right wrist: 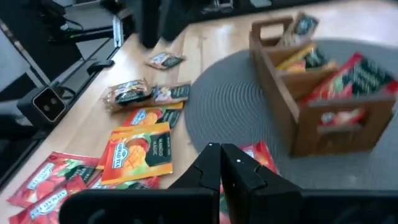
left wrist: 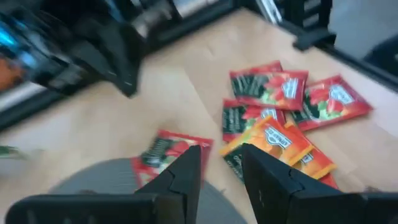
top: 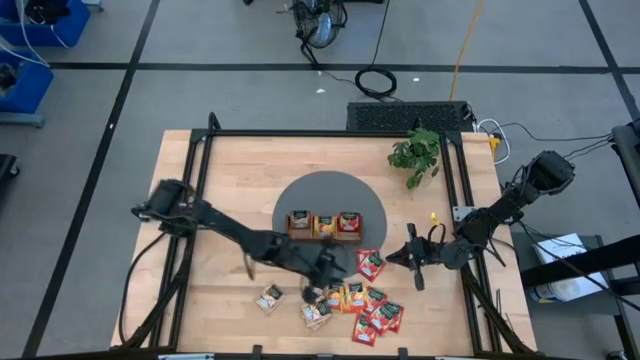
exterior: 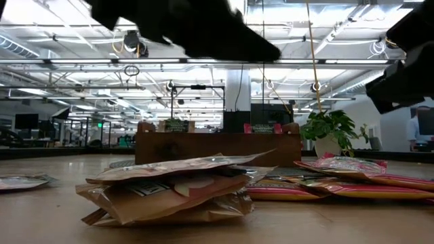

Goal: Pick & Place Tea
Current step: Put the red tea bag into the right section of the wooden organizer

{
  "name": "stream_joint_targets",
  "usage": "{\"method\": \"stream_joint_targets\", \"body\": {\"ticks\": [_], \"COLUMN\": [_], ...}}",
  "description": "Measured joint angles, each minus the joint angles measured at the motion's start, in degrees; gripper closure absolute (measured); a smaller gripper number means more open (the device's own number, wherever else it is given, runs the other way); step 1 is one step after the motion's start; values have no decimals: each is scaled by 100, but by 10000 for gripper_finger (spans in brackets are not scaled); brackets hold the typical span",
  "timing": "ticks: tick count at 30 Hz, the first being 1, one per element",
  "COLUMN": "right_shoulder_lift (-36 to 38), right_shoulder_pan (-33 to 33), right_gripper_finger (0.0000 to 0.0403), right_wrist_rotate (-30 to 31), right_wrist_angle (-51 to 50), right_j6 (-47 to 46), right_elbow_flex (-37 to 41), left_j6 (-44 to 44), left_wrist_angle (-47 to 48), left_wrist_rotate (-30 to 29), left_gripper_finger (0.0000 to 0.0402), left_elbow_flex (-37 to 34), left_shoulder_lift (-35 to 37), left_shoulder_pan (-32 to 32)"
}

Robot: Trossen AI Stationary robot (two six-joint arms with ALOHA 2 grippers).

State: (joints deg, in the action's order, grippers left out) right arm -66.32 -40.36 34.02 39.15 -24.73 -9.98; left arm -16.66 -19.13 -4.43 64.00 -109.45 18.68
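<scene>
While most lettering on the sachets is too small or blurred to read, one orange sachet (right wrist: 140, 153) in the right wrist view carries a dark label with white words that look like "MANGO" over a picture of cut fruit. It lies face up in the loose pile of tea (top: 362, 305) on the wooden surface (top: 230, 175), just beside the grey round mat (top: 300, 195). Red sachets (left wrist: 268, 85) with green and dark labels lie around it, their print unreadable. A tan sachet (top: 269, 298) lies a little apart from the pile.

On the mat stands the wooden tray (top: 324, 226), its three compartments each holding upright sachets.

Over the pile hangs the left hand (left wrist: 221, 163), its fingers parted with nothing between them. Near the mat's edge, the right hand (right wrist: 220, 163) is clenched empty, above a red sachet (right wrist: 258, 154). A potted plant (top: 417, 152) stands at the surface's far side.
</scene>
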Motion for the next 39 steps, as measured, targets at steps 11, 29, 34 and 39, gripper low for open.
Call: {"method": "stream_joint_targets", "body": {"ticks": [11, 29, 34, 39], "right_shoulder_lift": [0, 7, 2, -137], "right_shoulder_pan": [215, 988, 1251, 1304], "right_gripper_finger": [390, 292, 250, 237], "right_wrist_rotate": [-142, -1889, -1911, -2179], "right_wrist_angle": [-488, -1428, -1766, -1731], "right_j6": [-1128, -3182, -3647, -3715], "right_elbow_flex": [0, 2, 2, 2], "left_j6": [-108, 231, 249, 368], "left_wrist_angle": [1162, 1005, 1065, 1041], "left_wrist_rotate": [-5, 291, 290, 285], "left_gripper_finger": [282, 282, 282, 282], "left_elbow_flex": [1846, 1913, 1913, 1915], "left_shoulder_lift": [-1493, -1706, -1771, -1829], "left_shoulder_pan": [57, -332, -388, -464]}}
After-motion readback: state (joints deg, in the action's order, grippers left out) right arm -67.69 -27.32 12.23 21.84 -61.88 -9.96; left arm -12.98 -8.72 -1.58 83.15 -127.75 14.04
